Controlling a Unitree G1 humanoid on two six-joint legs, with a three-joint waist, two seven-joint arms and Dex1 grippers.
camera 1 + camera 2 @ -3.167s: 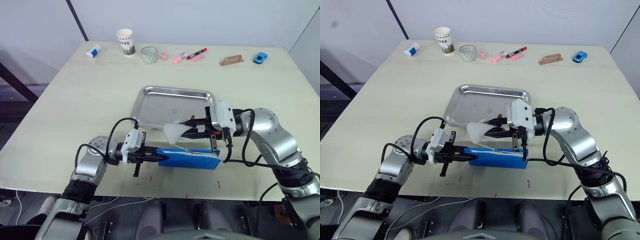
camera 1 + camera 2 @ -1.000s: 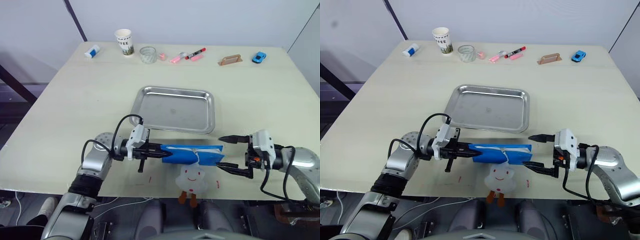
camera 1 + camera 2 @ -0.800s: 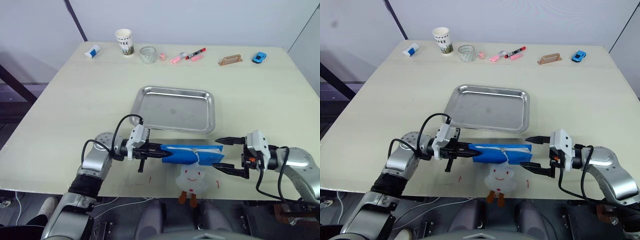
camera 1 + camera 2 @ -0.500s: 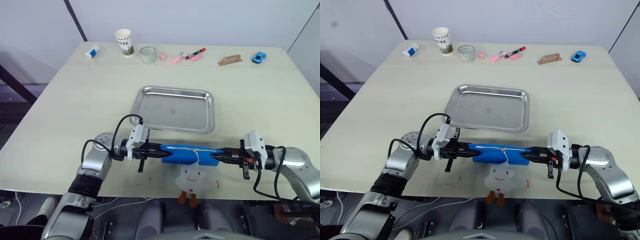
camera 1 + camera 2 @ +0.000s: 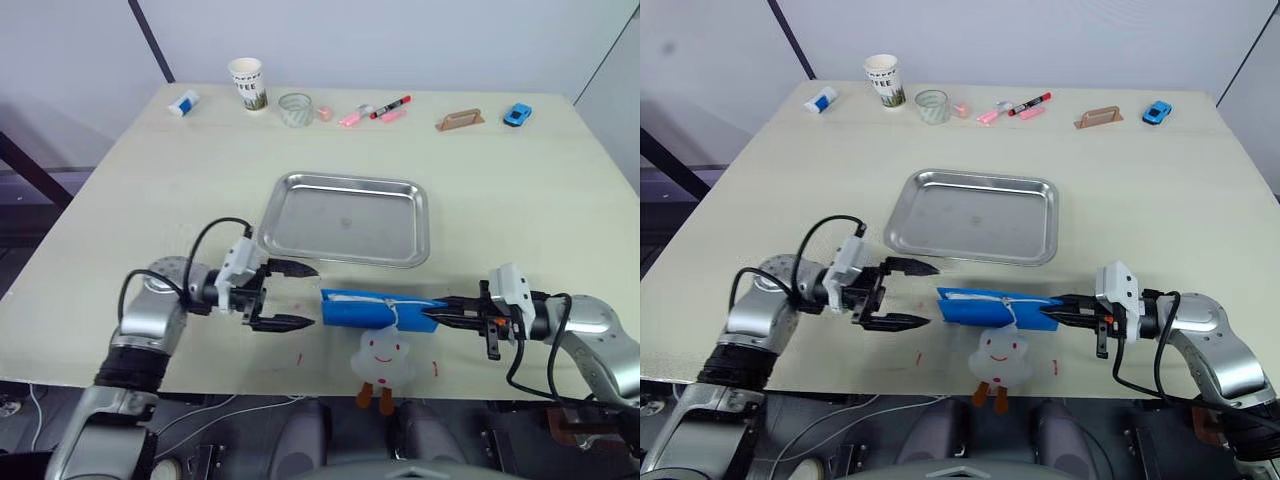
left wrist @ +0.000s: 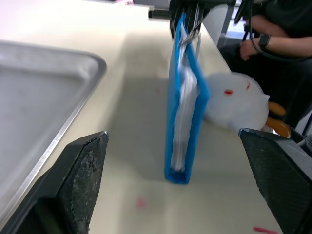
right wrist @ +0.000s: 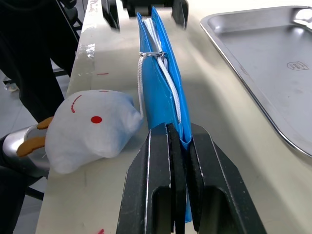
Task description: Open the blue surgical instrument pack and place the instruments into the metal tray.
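Note:
The blue surgical instrument pack [image 5: 372,309] stands on its long edge near the table's front edge, just in front of the metal tray [image 5: 345,220], which holds nothing. My right gripper [image 5: 436,315] is shut on the pack's right end [image 7: 158,87]. My left gripper [image 5: 302,295] stands open a short way off the pack's left end [image 6: 183,97], touching nothing. The instruments are hidden inside the pack; pale lining shows along its edge.
A white plush toy [image 5: 383,357], tied to the pack by a cord, lies at the table's front edge. Along the far edge stand a paper cup [image 5: 249,83], a glass [image 5: 297,108], markers [image 5: 378,111], a wooden block [image 5: 460,120] and a toy car [image 5: 518,114].
My left gripper let go of the pack's left end, opened and drew back to the left. My right gripper moved in and shut on the pack's right end.

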